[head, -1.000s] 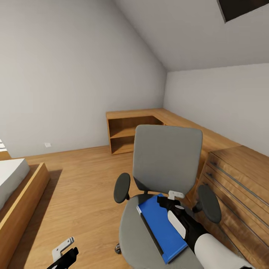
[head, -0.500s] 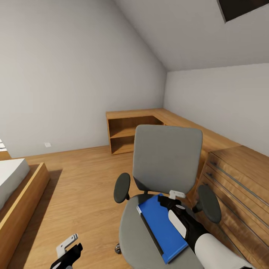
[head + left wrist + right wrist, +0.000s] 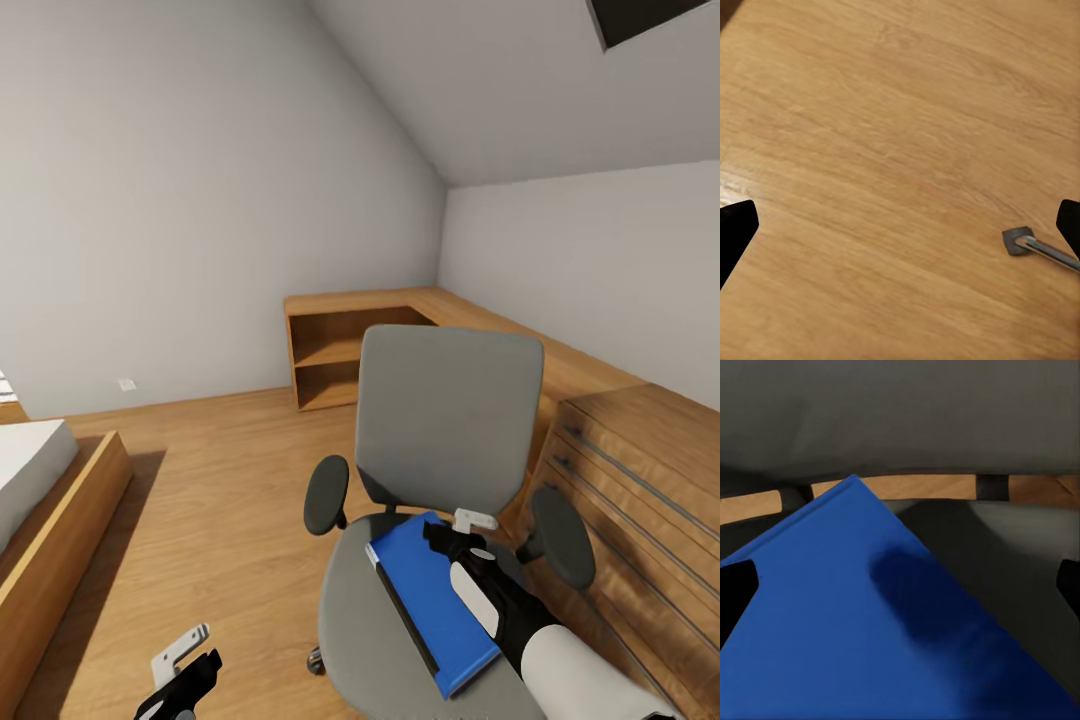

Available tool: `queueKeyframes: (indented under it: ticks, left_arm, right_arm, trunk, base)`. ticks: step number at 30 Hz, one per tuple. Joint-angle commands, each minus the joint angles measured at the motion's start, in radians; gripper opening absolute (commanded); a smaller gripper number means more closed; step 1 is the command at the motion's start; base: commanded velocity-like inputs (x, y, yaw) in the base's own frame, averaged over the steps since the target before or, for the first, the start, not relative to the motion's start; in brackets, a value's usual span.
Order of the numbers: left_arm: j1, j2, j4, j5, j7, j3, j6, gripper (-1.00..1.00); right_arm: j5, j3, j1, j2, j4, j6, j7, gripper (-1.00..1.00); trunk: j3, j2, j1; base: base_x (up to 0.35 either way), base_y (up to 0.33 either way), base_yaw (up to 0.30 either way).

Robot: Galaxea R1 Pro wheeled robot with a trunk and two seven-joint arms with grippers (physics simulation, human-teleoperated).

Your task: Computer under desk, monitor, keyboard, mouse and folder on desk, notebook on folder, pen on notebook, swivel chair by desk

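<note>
The flat bright blue folder (image 3: 432, 602) lies on the grey padded swivel chair (image 3: 447, 425) seat, its 3 o'clock edge hidden beneath the right gripper (image 3: 448, 533), whose fingers spread wide above it. The left gripper (image 3: 185, 668), cut off at 7 o'clock, hangs wide open over the wood plank floor (image 3: 220, 500).

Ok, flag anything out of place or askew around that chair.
The flat bright blue folder lies on the grey padded swivel chair seat instead of a desk, turned askew to the seat, one corner toward the backrest. The right tool is over its far edge. Nothing looks spilled or damaged.
</note>
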Motion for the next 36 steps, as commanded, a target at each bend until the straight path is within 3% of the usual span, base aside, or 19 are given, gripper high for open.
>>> queueKeyframes:
  ticks: [1, 15, 36]
  left_arm:
    - [-0.001, 0.001, -0.002, 0.003, 0.008, -0.004, 0.004, 1.0]
    - [-0.001, 0.001, -0.001, 0.003, 0.008, -0.003, 0.003, 1.0]
    - [-0.001, 0.003, 0.004, 0.008, 0.008, -0.002, 0.003, 1.0]
  right_arm:
    - [-0.005, 0.006, -0.001, -0.001, -0.002, 0.004, -0.009, 1.0]
    - [-0.005, 0.006, -0.001, -0.001, -0.002, 0.005, -0.008, 1.0]
    - [-0.004, 0.006, -0.001, -0.001, 0.001, 0.007, -0.01, 1.0]
  trunk:
    - [-0.004, -0.008, 0.004]
    - [-0.048, -0.106, 0.057]
    - [-0.048, -0.106, 0.057]
  base:
    - [0.0, 0.0, 0.0]
    - [0.0, 0.0, 0.0]
    - [-0.041, 0.0, 0.0]
